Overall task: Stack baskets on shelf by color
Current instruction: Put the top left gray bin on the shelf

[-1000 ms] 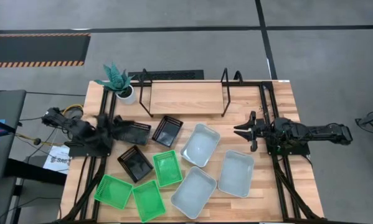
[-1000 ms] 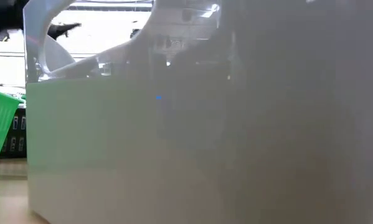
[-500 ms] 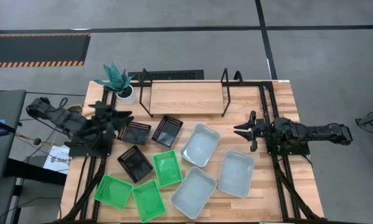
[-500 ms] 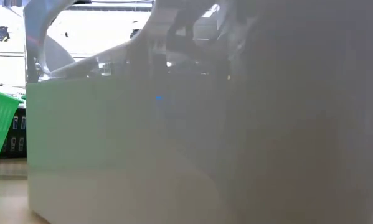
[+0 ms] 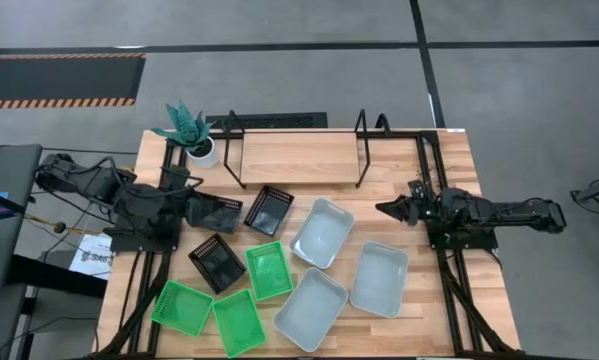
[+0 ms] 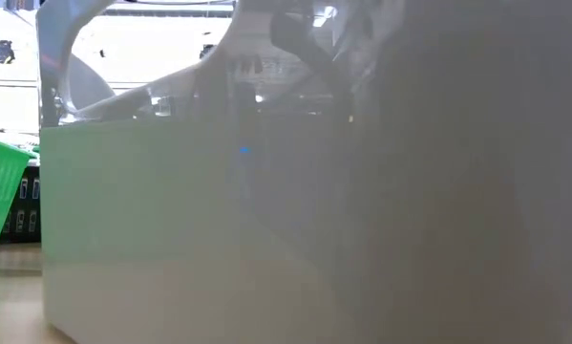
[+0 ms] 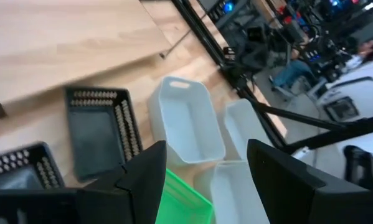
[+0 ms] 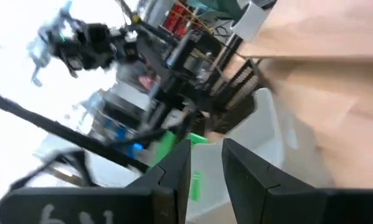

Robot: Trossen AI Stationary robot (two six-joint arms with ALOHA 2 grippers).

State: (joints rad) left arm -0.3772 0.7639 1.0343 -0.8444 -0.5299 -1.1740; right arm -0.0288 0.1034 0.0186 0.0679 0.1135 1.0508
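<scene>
Left gripper [image 5: 192, 208] low at table's left edge, fingers [image 7: 146, 180] spread, above black basket [image 5: 215, 213]. Right gripper [image 5: 391, 209] at right side, fingers nearly together, holding nothing. Shelf [image 5: 297, 156] bare at far edge. Green baskets [image 5: 237, 321] front-left, grey-white baskets [image 5: 322, 232] centre, all unstacked on tabletop [image 5: 449, 330].

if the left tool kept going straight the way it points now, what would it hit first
Probably a grey-white basket at the centre; it points across the table toward it. Height is unclear, so it might pass just above.
</scene>
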